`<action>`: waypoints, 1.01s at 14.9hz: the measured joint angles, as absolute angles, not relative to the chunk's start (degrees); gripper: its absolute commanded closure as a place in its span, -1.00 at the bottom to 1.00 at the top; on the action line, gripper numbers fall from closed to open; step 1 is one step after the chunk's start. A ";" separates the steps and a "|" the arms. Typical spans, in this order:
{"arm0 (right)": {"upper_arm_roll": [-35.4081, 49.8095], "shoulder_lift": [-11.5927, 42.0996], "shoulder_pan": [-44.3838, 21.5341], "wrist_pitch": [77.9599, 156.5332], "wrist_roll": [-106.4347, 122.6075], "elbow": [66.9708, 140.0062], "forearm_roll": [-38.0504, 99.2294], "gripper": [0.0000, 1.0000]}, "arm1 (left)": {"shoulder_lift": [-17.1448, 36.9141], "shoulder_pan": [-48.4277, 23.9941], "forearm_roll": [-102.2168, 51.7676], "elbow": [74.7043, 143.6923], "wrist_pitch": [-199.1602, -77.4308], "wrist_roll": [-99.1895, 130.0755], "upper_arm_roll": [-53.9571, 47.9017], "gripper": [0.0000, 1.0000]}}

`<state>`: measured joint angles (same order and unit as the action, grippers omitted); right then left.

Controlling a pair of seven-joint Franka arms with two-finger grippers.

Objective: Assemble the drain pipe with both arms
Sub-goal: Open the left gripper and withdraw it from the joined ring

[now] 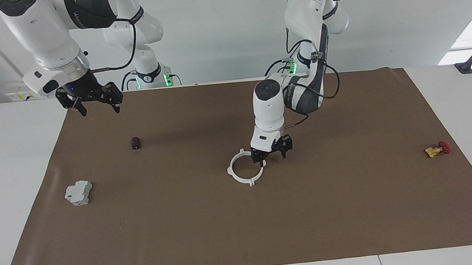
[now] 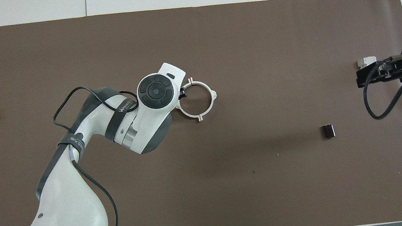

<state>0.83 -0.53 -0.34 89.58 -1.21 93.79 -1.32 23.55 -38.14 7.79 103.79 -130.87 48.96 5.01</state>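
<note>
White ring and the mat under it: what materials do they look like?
Ring: looks like thin moulded plastic, white with a smooth finish; the sign is its even colour and small tabs moulded into the rim. Mat: looks like brown paper or thin sheet, matte; it shows no glare and one edge ripples slightly. Neither can be confirmed by sight.
</note>
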 measured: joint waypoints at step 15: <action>1.24 -0.53 -0.45 90.30 0.69 93.57 -1.32 -1.00 | 6.17 -13.76 1.55 108.07 -122.07 12.92 5.25 -1.00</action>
